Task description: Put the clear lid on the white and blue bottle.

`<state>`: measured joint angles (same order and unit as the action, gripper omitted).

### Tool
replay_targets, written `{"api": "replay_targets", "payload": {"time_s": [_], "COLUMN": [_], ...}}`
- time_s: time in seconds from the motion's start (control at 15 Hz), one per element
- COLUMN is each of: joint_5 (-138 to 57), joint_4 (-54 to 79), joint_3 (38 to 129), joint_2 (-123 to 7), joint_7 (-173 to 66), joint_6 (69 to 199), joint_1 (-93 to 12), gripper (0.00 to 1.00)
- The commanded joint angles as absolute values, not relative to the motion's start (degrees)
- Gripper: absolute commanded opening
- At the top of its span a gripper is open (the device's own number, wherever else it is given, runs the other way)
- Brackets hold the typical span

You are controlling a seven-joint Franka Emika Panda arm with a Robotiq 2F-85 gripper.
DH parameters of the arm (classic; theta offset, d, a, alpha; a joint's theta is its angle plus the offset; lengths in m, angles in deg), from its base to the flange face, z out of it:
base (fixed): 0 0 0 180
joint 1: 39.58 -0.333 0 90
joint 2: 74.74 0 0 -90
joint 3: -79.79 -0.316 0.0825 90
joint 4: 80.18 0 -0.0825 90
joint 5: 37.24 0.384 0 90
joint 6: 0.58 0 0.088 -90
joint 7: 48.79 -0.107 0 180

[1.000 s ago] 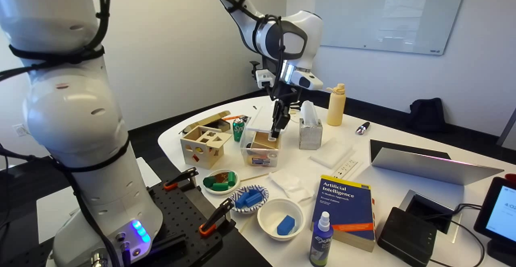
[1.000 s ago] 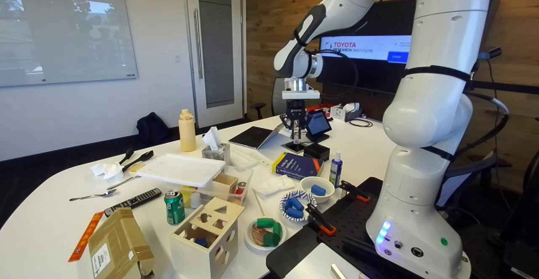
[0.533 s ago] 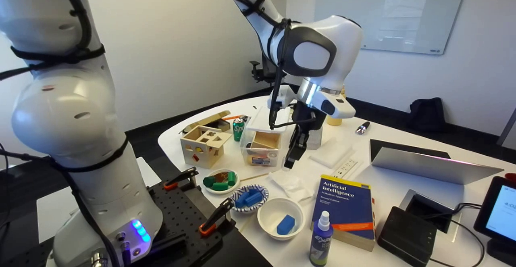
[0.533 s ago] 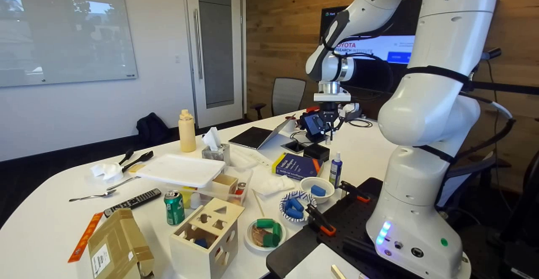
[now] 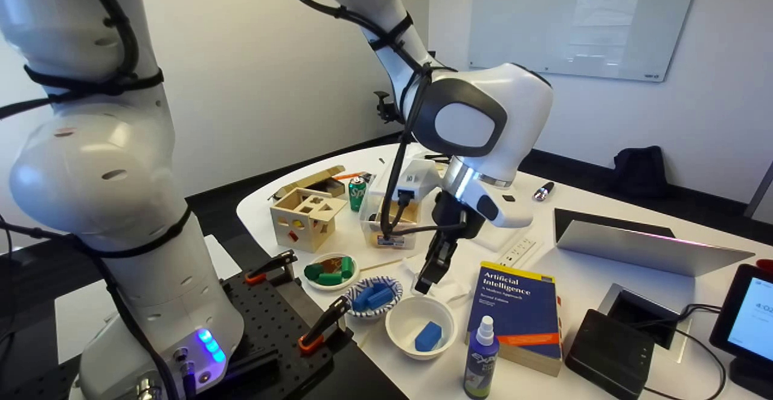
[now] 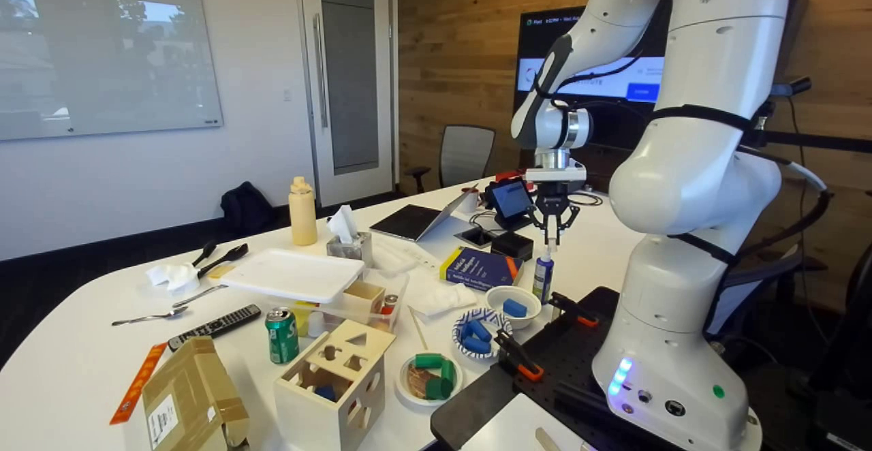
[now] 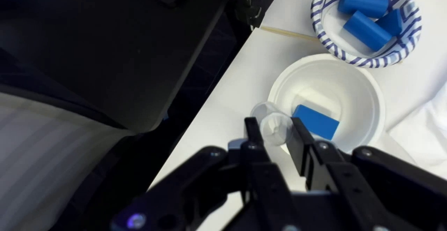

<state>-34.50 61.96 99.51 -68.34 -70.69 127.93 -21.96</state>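
Note:
The white and blue bottle [image 5: 481,358] stands upright on the table, beside the book and the white bowl; an exterior view also shows it [image 6: 542,278]. Its white nozzle points up. My gripper [image 7: 274,126] is shut on the clear lid [image 7: 276,129], a small see-through cup between the fingertips. In the wrist view the lid overlaps the bowl's edge. In an exterior view the gripper [image 6: 552,238] and lid appear just above the bottle's nozzle. In an exterior view the gripper [image 5: 425,285] appears beyond the white bowl, apart from the bottle. The bottle is not clearly visible in the wrist view.
The white bowl [image 5: 395,335] with a blue block and a patterned bowl [image 5: 395,285] with blue blocks stand near the bottle. A thick book [image 5: 516,303] lies beside it. Black clamps [image 6: 575,309] edge the robot's mount. A black box [image 6: 512,245] sits behind the book.
My gripper has moved from in front of the plastic bin toward the bowl and bottle, and it has come lower. The lid has stayed in its fingers. The bottle has not moved.

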Motion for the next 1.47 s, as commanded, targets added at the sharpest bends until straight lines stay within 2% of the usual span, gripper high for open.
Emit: {"api": "replay_targets", "payload": {"time_s": [0.0, 0.47, 1.4], "joint_5": [-37.75, -30.73, -14.42], "joint_4": [65.77, 69.38, 64.70], "joint_3": [101.41, 102.73, 100.69], "joint_2": [-68.60, -69.17, -67.28], "joint_7": [-73.15, -64.91, -49.56], "joint_6": [135.77, 150.48, 151.95], "joint_1": [-21.41, -18.58, -17.09], "gripper": [0.06, 0.06, 0.06]}}
